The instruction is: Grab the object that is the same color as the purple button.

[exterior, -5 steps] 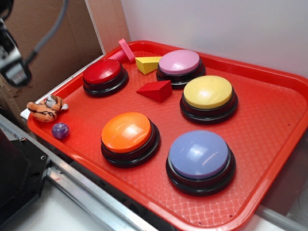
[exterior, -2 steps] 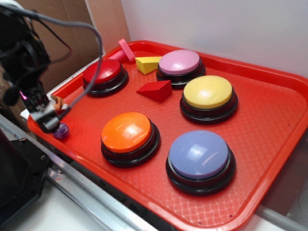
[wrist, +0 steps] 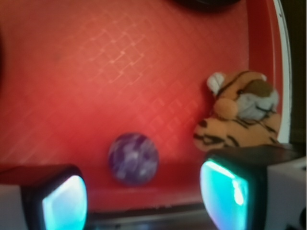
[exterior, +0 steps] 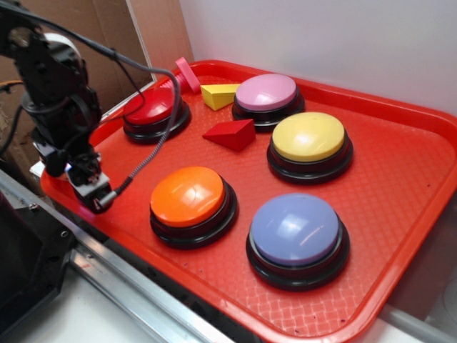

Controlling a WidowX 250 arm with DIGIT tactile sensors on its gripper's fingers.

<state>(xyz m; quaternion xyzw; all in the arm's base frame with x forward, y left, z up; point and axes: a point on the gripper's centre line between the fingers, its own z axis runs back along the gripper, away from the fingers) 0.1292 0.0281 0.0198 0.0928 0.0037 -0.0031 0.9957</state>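
Note:
The object, a small purple marble (wrist: 133,158) with pale flecks, lies on the red tray (wrist: 120,62) close to its front rim. My gripper (wrist: 144,203) is open just above it, and the marble sits ahead of the gap between the two fingers, nearer the left one (wrist: 64,201). In the exterior view my gripper (exterior: 89,187) hangs over the tray's near left corner and hides the marble. The purple button (exterior: 296,229), a lavender dome on a black base, stands at the front right of the tray.
A small orange tiger toy (wrist: 240,115) lies right of the marble, by the right finger (wrist: 225,191). Orange (exterior: 188,196), red (exterior: 153,107), pink (exterior: 266,93) and yellow (exterior: 309,137) buttons, a red wedge (exterior: 232,134), a yellow block (exterior: 218,95) and a pink piece (exterior: 187,74) share the tray (exterior: 400,186).
My arm has swung in from the upper left and come down over the tray's near left corner. It now covers the marble and the tiger in the exterior view.

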